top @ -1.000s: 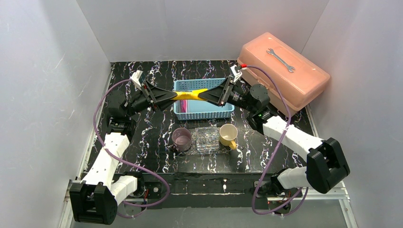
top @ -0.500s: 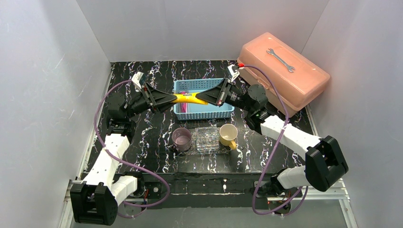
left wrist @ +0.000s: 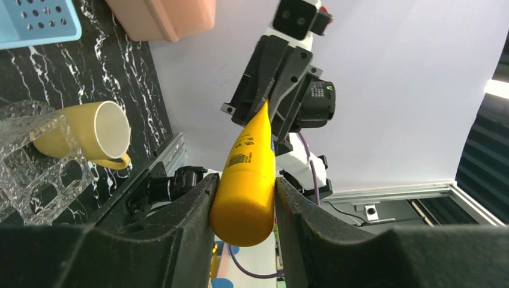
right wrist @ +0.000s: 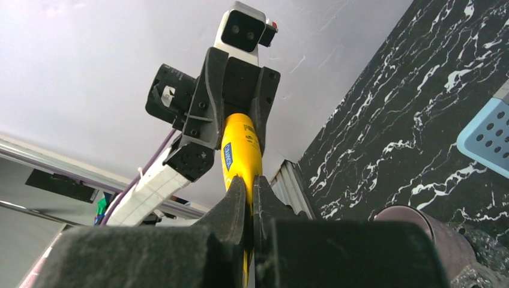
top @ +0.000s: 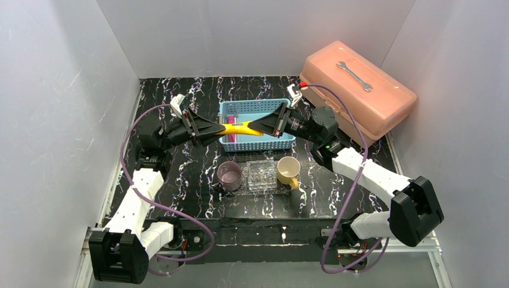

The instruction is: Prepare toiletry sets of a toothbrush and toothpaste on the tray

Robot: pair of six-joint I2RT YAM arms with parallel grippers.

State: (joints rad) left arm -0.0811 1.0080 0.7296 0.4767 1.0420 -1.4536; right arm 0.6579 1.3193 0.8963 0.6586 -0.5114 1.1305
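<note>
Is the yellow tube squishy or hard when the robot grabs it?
Probably squishy: the tube tapers to a flat end that the right gripper pinches nearly shut. It looks slightly bowed between the grippers, so perhaps a bit floppy. Its round fat end, in the left gripper, might roll if set down.

This is looking like a robotics lab test cell rather than a home or a shop. Plain white panels are closing in a black marble-patterned table on three sides. Two white-and-black robot arms, the left arm and the right arm, are standing bolted at its near edge, with purple cables looping off them. Staged props are sitting about: a pink toolbox, a blue basket, a purple cup and a yellow cup
</note>
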